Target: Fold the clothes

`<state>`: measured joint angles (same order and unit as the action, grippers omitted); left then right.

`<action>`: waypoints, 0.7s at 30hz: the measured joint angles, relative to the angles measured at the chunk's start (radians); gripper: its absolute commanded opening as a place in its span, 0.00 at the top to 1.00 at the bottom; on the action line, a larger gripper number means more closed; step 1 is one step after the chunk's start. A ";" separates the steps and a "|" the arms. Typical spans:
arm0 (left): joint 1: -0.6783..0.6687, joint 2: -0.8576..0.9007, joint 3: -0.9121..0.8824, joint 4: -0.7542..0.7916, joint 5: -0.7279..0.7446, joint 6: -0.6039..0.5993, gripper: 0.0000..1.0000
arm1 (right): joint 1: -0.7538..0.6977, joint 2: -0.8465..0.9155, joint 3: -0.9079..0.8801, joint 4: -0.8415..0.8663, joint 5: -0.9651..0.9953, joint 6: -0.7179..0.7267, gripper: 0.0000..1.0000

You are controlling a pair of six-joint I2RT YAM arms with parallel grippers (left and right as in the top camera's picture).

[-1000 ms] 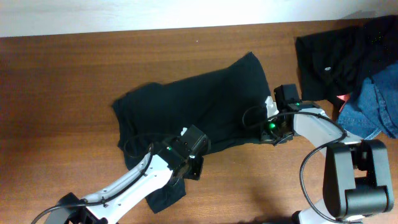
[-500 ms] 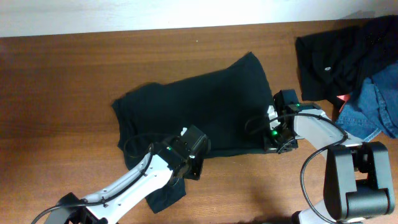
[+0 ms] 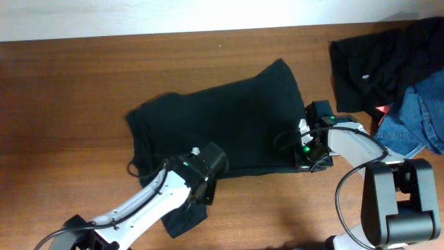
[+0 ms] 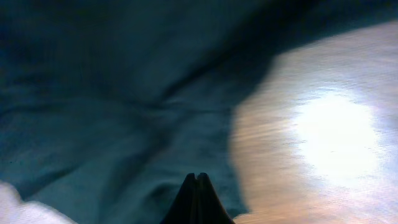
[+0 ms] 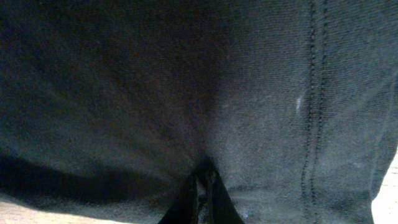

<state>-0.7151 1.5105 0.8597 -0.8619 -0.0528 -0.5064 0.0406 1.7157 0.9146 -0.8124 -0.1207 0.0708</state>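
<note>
Now you have left gripper (image 4: 196, 180) moving empty above the T-shirt and right gripper (image 5: 202, 178) pinched shut on T-shirt (image 3: 222, 118) hem, fabric spreading ahead of them, likely to carry this edge over

Robotics laboratory workstation: wooden worktop (image 3: 69, 83) against a pale wall (image 3: 139, 14); left arm (image 3: 139, 205) and right arm (image 3: 361, 149) at its near edge; black T-shirt (image 3: 229, 118) spread between; heaped garments (image 3: 402, 62) far right.
</note>
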 measured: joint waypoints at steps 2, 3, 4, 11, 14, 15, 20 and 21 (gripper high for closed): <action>0.027 0.000 0.000 -0.010 -0.021 -0.026 0.99 | 0.000 -0.002 -0.002 0.002 0.000 0.000 0.96; 0.037 0.000 -0.002 -0.008 -0.028 -0.037 0.99 | 0.000 -0.002 -0.002 0.002 0.000 0.000 0.96; 0.045 0.000 -0.005 -0.001 -0.035 -0.049 1.00 | 0.000 -0.002 -0.002 0.002 0.000 0.001 0.96; 0.050 0.001 -0.096 0.109 -0.013 -0.090 0.99 | 0.000 -0.002 -0.002 0.002 0.000 0.000 0.96; 0.055 0.002 -0.114 0.099 0.004 -0.093 0.99 | 0.000 -0.002 -0.002 0.003 0.000 0.000 0.96; 0.057 0.002 -0.116 0.095 0.012 -0.094 1.00 | 0.000 -0.002 -0.002 0.003 0.000 0.000 0.96; 0.062 0.003 -0.134 0.087 0.066 -0.097 0.99 | 0.000 -0.002 -0.002 0.003 0.000 0.001 0.96; 0.062 0.003 -0.141 0.085 0.074 -0.097 0.99 | 0.000 -0.002 -0.002 0.003 0.000 0.000 0.96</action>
<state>-0.6529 1.5131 0.7189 -0.7773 0.0216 -0.6029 0.0406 1.7134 0.9123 -0.8089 -0.1207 0.0711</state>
